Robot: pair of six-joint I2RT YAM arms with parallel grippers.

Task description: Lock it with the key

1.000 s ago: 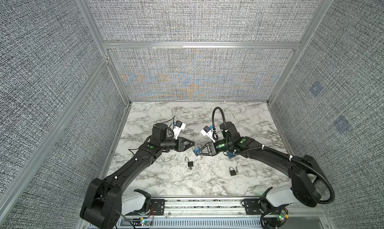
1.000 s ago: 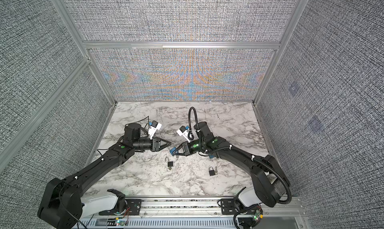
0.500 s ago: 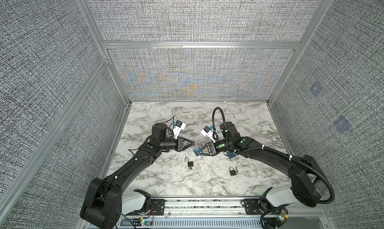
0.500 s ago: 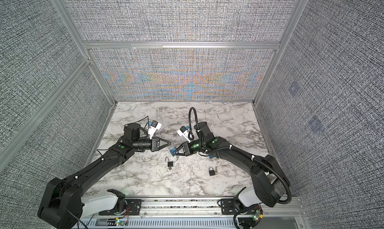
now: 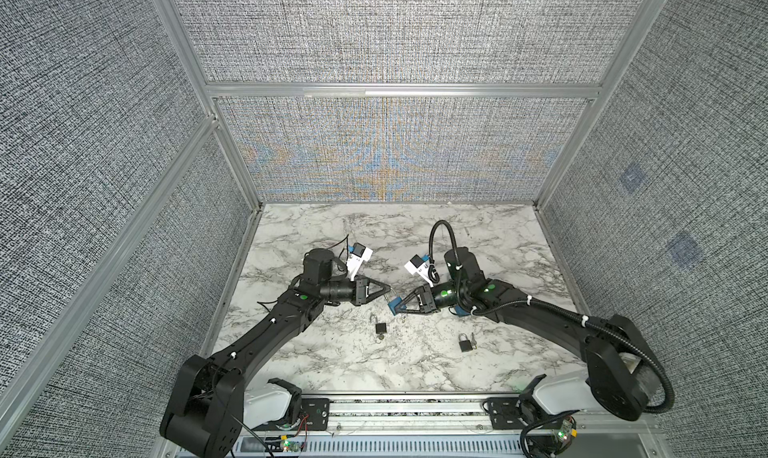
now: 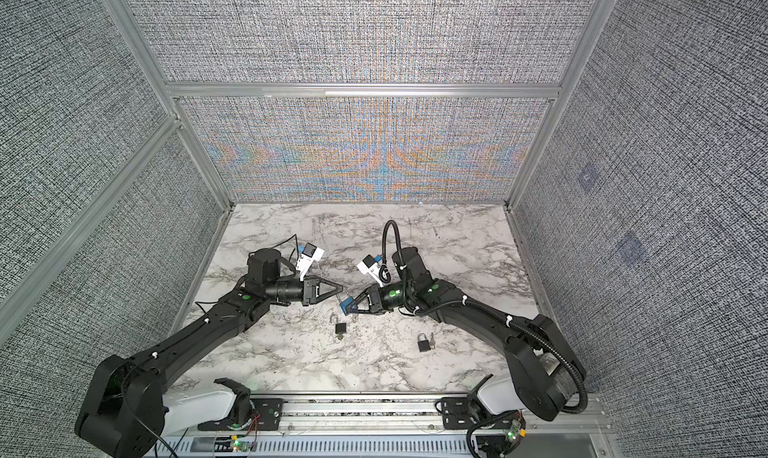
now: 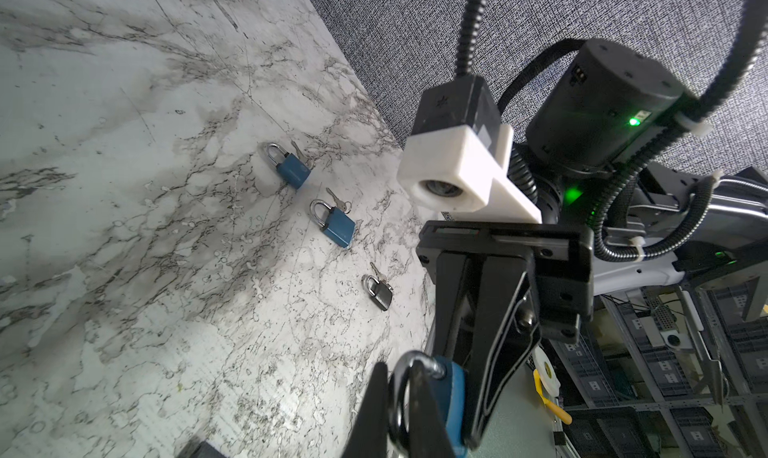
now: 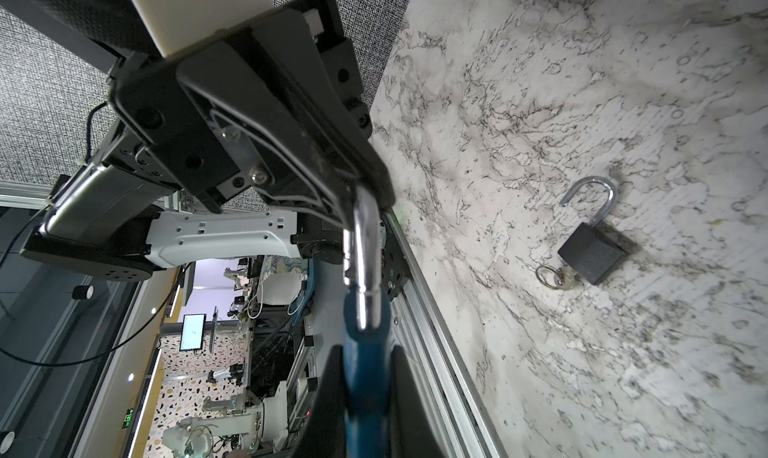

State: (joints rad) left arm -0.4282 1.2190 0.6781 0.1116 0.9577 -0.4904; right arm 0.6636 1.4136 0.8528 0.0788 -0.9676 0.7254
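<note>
Blue padlock (image 8: 365, 373) with a silver shackle (image 8: 360, 244), held off the table (image 8: 623, 61). Body clamped in the right gripper (image 6: 345, 306), top of the shackle pinched by the left gripper (image 6: 340, 289). Cannot tell if it is latched. Black padlock (image 8: 592, 254) lies flat on the table, near the blue one, its own shackle swung open. Key (image 8: 565, 278) on a ring sits in its base.

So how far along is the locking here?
Looks done: two blue padlocks and a dark padlock lie with shackles closed. In hand: right gripper grips a third blue padlock, left gripper pinches its shackle; whether it is locked, I cannot tell. Left: the black padlock lies open.
</note>
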